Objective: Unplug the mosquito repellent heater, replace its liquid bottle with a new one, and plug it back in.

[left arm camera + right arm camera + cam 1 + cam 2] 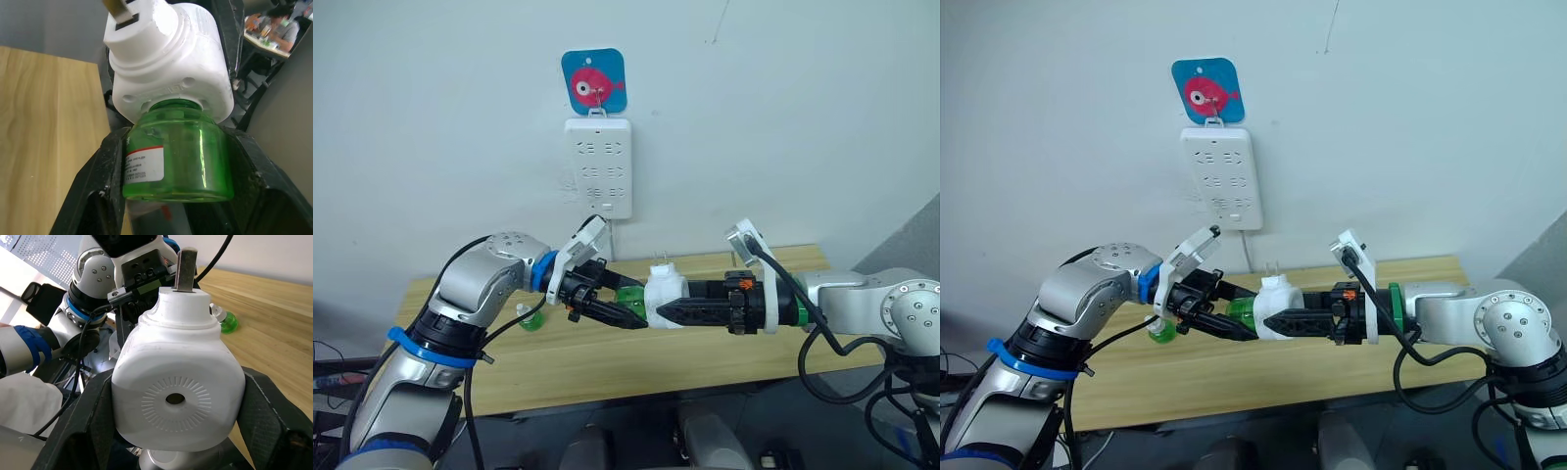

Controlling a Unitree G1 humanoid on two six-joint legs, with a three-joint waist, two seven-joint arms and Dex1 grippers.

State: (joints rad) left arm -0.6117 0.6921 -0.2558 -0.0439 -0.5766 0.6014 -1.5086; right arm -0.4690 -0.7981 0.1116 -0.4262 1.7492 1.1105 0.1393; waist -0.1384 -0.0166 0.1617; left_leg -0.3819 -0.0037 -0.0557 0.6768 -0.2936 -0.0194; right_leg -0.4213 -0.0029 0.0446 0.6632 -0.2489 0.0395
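Green bottle point(178, 152) label versus heater point(178, 391) vent disc.

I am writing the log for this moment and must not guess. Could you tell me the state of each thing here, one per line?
Mosquito repellent heater: unplugged, held over the table, prongs up.
Green bottle: in the heater's socket, label visible.
Second green bottle: standing on the table.
Left gripper: fingers shut on the green bottle.
Right gripper: fingers shut on the heater.
Power strip: hanging on the wall, nothing plugged in.
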